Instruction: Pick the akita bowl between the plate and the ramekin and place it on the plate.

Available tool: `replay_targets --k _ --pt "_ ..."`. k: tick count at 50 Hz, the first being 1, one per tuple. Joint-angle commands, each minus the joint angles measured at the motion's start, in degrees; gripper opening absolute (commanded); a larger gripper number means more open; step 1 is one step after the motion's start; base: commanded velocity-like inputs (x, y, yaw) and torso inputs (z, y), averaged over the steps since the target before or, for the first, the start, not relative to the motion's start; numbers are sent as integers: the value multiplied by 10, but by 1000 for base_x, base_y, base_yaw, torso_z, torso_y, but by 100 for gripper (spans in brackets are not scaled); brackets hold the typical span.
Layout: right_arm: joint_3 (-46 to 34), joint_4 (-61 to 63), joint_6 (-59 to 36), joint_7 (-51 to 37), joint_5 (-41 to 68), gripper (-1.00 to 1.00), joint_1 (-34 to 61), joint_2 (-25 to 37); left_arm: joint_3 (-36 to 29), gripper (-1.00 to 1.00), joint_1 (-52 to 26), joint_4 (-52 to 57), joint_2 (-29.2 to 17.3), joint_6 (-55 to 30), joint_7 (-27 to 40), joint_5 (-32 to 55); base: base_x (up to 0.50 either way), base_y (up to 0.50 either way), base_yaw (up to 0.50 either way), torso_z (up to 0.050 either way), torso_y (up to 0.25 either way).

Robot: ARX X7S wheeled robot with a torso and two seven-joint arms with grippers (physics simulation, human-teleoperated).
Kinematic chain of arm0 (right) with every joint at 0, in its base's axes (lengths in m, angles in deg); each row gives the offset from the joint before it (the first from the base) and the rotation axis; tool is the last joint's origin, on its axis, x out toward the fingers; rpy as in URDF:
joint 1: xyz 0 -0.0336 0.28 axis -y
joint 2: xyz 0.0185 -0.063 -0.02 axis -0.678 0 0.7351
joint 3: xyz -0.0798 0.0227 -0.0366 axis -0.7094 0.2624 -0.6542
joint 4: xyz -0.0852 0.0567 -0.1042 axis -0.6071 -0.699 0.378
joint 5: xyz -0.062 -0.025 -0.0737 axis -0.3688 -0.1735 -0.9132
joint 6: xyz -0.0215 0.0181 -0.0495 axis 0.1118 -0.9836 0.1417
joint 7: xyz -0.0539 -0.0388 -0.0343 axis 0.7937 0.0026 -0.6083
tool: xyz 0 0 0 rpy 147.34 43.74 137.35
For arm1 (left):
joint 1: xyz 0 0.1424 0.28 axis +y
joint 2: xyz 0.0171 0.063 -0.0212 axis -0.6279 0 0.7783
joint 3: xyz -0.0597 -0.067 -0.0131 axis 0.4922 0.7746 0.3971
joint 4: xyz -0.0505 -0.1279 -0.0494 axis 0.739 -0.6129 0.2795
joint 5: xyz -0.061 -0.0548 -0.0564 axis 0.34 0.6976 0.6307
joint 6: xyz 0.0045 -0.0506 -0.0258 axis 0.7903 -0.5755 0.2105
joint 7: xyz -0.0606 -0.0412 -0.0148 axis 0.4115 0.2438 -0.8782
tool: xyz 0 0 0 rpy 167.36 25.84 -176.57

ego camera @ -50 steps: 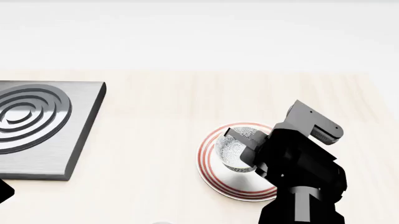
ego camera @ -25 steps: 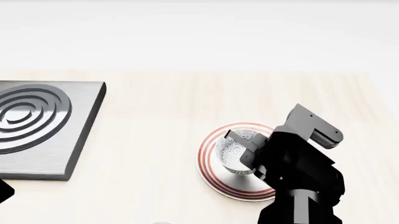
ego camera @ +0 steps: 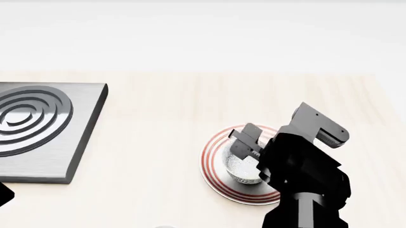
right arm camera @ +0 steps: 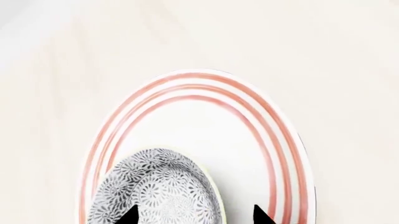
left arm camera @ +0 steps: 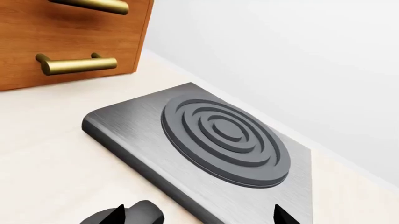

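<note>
Small speckled grey-and-white akita bowl (ego camera: 244, 167) is sitting on the flat white red-ringed plate (ego camera: 214, 151). Right gripper (ego camera: 248, 141) is hovering just above its rim, jaws spread, gripping nothing. Left gripper (left arm camera: 198, 215) likewise parted. Bowl is likely rigid, glazed, slippery, chippable; pinching the rim wall suits.

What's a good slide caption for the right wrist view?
Open right hand above the akita bowl sitting on the red-ringed plate.

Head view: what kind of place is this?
Probably a kitchen counter, simulated: a steel hob plate with concentric burner rings, wooden drawers with brass handles beside it, and tableware, a speckled bowl on a red-ringed plate.
</note>
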Motion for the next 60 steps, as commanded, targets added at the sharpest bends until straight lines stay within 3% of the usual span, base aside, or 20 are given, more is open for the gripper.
replay_targets --k 1,35,38,42,60 --pt "-15 0 5 13 0 100 7 0 -1 100 1 1 -1 1 1 1 0 0 0 0 0" --pt "-201 8 50 85 -25 100 49 -16 -4 100 0 -4 -1 5 2 2 0 0 0 0 0" --pt "-292 167 -24 66 58 100 -20 -18 -4 100 0 -4 -2 5 2 2 0 0 0 0 0" --pt "-334 312 -85 44 85 100 -87 -12 -4 100 1 -2 -2 5 2 2 0 0 0 0 0" --pt "-384 717 -208 -5 125 100 -271 12 -6 100 4 4 -4 5 6 3 0 0 0 0 0"
